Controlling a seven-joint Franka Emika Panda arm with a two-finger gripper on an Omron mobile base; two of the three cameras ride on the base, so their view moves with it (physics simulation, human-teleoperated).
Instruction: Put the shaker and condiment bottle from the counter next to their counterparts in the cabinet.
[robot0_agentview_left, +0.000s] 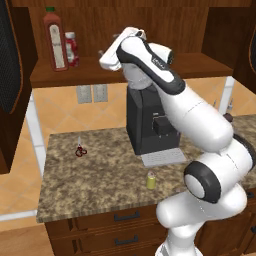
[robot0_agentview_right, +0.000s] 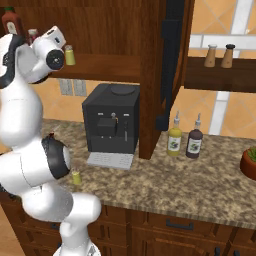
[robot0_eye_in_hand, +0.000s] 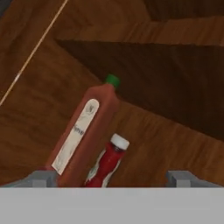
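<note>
Up on the cabinet (robot0_agentview_left: 125, 70) shelf, the condiment bottle (robot0_eye_in_hand: 107, 164) is set just beside the tall red sauce bottle (robot0_eye_in_hand: 83, 133), between the widely parted jaws and released by them; nothing is held. Below, the shaker (robot0_agentview_left: 151, 180) is left on the counter (robot0_agentview_left: 100, 180) before the coffee machine (robot0_agentview_left: 150, 125).
</note>
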